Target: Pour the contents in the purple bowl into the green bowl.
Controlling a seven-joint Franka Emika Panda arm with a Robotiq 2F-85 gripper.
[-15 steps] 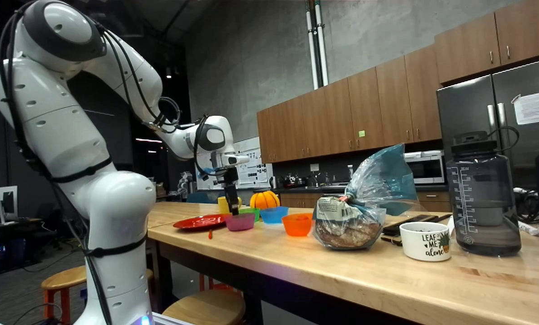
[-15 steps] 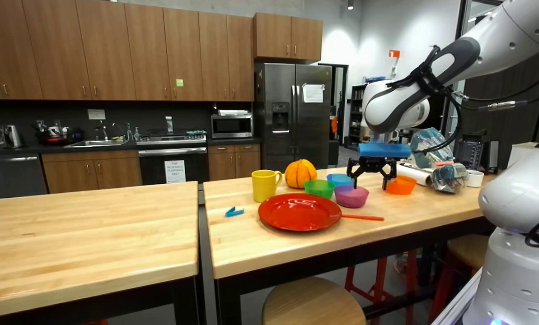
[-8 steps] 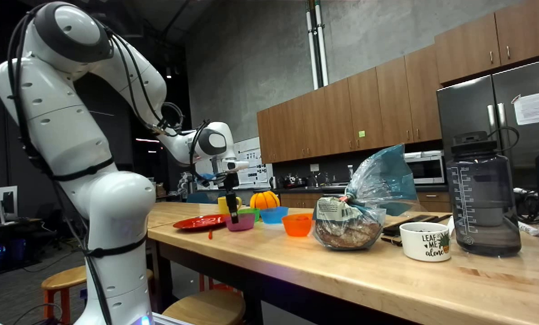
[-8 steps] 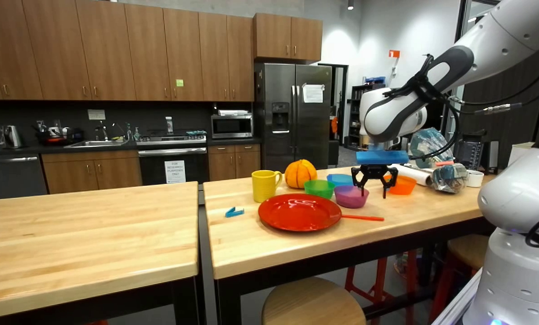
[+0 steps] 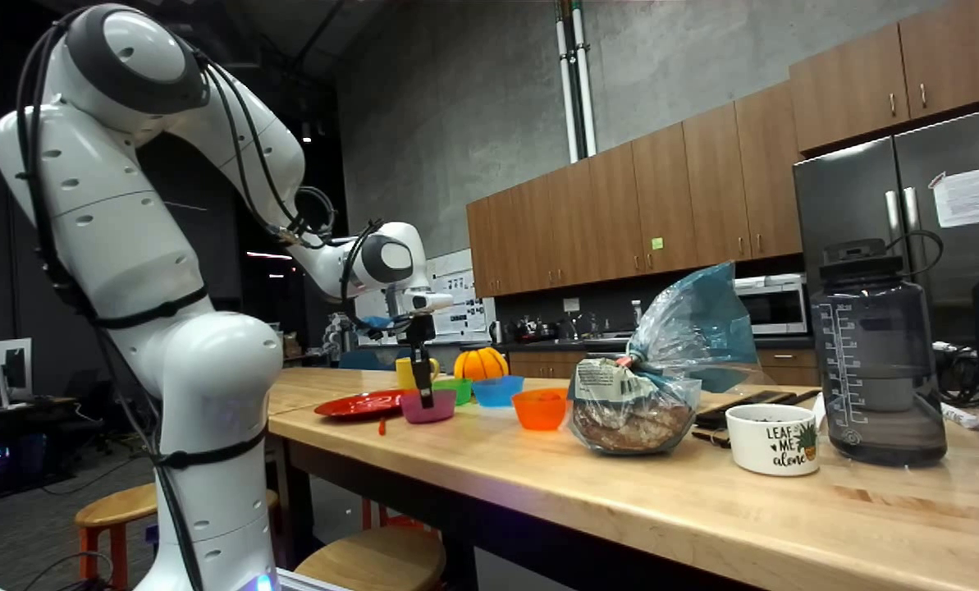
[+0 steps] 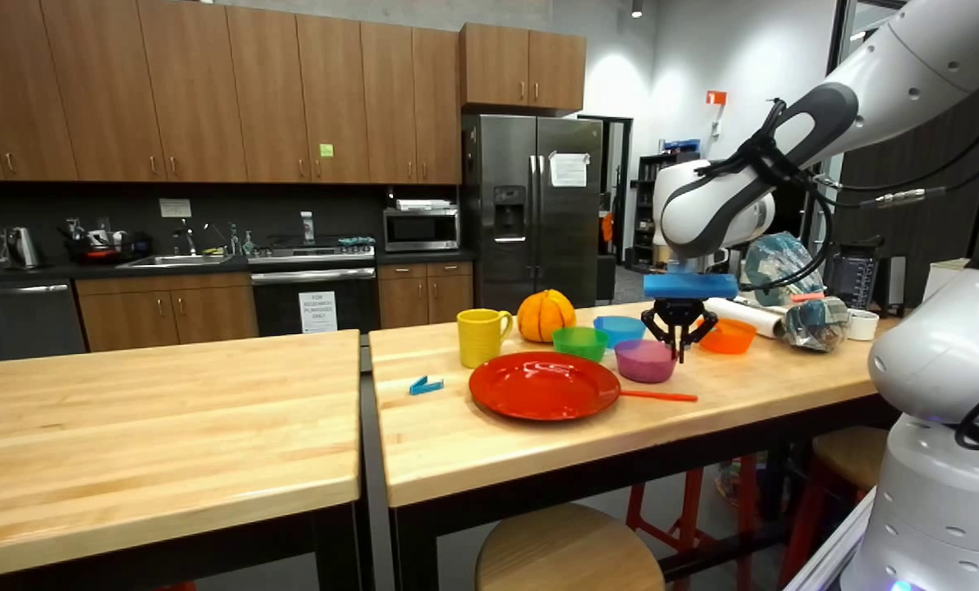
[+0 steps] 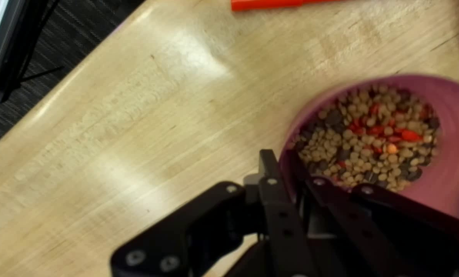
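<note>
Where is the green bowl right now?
In an exterior view, the green bowl sits right of the picture's centre, behind the red plate, between the orange pumpkin and the purple bowl.

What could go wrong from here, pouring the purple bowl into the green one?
The fingers pinch the purple bowl at only one side, so it might swivel or slip when lifted. Its mix of small loose pieces could spill if it tips early. The blue bowl sits beside the green bowl, so the pour may stray there.
</note>
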